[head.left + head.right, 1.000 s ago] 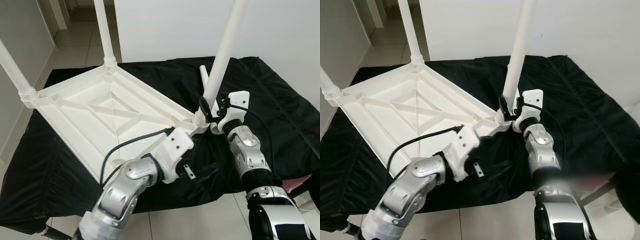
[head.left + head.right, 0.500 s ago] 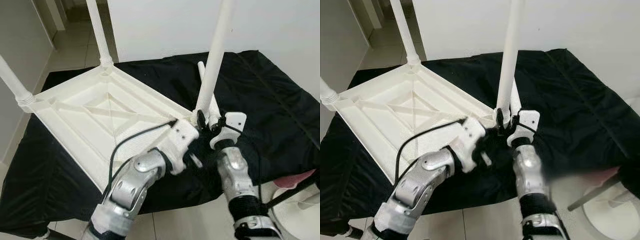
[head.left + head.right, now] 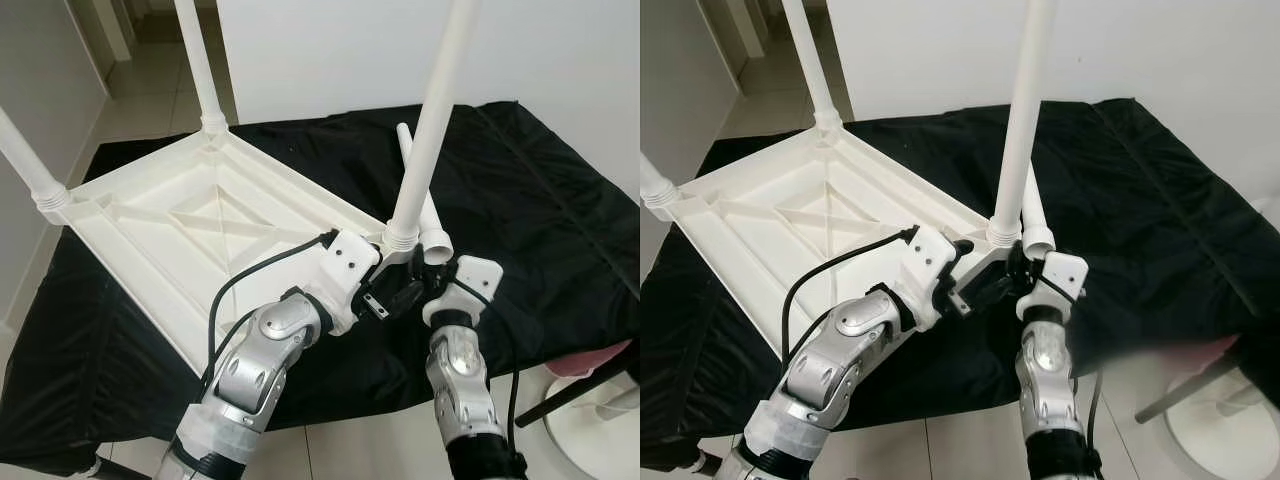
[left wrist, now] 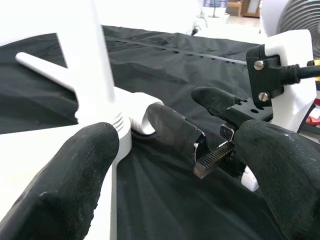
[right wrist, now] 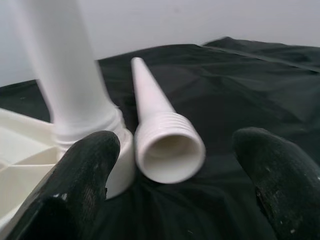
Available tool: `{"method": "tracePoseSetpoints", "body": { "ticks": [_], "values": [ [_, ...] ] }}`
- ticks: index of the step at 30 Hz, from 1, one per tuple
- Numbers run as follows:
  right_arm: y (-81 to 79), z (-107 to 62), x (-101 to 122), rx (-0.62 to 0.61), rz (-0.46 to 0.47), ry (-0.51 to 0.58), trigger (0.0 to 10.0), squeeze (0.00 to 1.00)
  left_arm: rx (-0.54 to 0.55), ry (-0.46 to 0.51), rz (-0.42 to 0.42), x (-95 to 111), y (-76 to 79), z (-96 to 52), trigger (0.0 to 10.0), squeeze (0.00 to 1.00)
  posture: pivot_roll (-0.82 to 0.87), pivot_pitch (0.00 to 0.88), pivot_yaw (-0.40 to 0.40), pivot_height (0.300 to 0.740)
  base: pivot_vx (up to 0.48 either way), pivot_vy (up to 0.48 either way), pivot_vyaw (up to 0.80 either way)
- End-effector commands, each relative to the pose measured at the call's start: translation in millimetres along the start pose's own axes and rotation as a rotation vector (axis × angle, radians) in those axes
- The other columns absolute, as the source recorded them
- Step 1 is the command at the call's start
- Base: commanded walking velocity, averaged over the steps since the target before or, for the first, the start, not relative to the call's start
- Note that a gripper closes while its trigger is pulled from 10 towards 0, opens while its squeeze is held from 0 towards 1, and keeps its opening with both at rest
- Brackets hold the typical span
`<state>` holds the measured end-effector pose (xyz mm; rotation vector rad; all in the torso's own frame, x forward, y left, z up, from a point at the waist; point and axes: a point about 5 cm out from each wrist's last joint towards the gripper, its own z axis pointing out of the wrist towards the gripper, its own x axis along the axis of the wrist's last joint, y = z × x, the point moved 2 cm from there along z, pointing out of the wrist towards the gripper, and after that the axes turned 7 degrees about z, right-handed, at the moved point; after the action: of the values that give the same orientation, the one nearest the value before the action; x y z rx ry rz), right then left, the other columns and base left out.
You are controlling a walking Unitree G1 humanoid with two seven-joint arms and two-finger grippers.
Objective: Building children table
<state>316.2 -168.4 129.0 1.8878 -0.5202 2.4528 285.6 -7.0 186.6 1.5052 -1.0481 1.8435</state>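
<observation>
The white plastic table [image 3: 200,215] lies upside down on a black cloth [image 3: 540,200]. Three legs stand upright in its corners; the nearest one [image 3: 430,120] rises from the near right corner. A loose fourth leg [image 3: 420,195] lies on the cloth just behind that corner, its threaded open end [image 5: 165,135] facing me. My right gripper [image 3: 412,290] is open, one finger on each side of that open end without touching it. My left gripper [image 3: 378,303] is open beside the same corner, its fingers [image 4: 75,175] spread around the right gripper's fingertips.
The cloth-covered surface ends close to my body, with tiled floor below. A white wall stands behind. A round white stand base [image 3: 600,410] sits on the floor at the lower right. A hallway opens at the far left.
My right gripper has left the standing leg's base and drawn back to the loose leg's open end. My left gripper has shifted sideways at the table's near right corner. The camera has shifted slightly.
</observation>
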Motion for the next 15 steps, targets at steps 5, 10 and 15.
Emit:
{"method": "tracePoseSetpoints", "body": {
  "ticks": [5, 10, 15],
  "values": [
    [7.7, 5.4, 1.0, -0.075, 0.003, -0.002, 10.0, 0.0, -0.001, -0.005, 0.022, -3.0, -0.5, 0.1, 10.0, 0.0, -0.06, 0.0, 0.016, 0.74, 0.0, 0.0, 0.0],
    [14.5, 10.7, -1.9, -0.118, 0.007, -0.014, 10.0, 0.0, 0.006, 0.001, 0.033, -2.7, -1.9, 0.1, 10.0, 0.0, -0.06, 0.0, 0.014, 0.74, 0.0, 0.0, 0.0],
    [20.2, 22.9, -2.2, -0.138, 0.024, -0.032, 10.0, 0.0, 0.01, 0.004, 0.043, -2.1, -2.4, 0.8, 10.0, 0.0, -0.05, 0.0, 0.009, 0.74, 0.0, 0.0, 0.0]
  ]
}}
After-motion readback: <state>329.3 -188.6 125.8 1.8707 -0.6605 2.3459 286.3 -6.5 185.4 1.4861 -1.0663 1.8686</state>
